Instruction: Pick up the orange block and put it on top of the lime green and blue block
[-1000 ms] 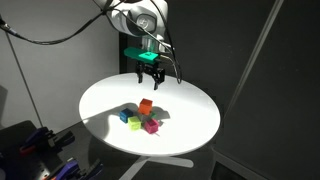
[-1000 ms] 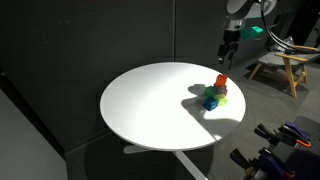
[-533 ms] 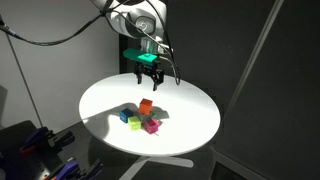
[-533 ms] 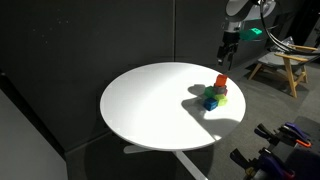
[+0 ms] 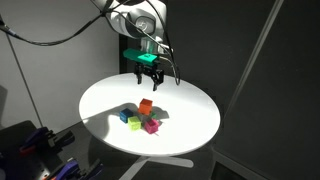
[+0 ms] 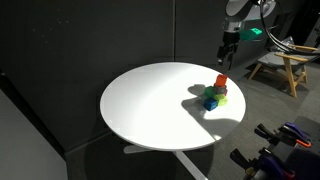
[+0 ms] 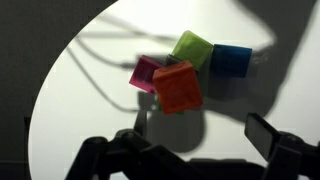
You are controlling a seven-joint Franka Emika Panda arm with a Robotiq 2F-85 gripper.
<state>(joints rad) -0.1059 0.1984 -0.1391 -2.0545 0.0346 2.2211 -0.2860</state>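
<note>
The orange block sits raised on a small cluster of cubes on the round white table. It also shows in an exterior view and in the wrist view. The lime green block and the blue block lie side by side next to it; in an exterior view the lime one and the blue one are at the cluster's left. A magenta cube lies lower than the orange block. What is under the orange block is mostly hidden. My gripper hangs open and empty above the cluster.
The cluster lies near the table's edge in an exterior view. A wooden armchair stands beyond the table. Dark equipment sits low beside the table. Black panels surround the scene.
</note>
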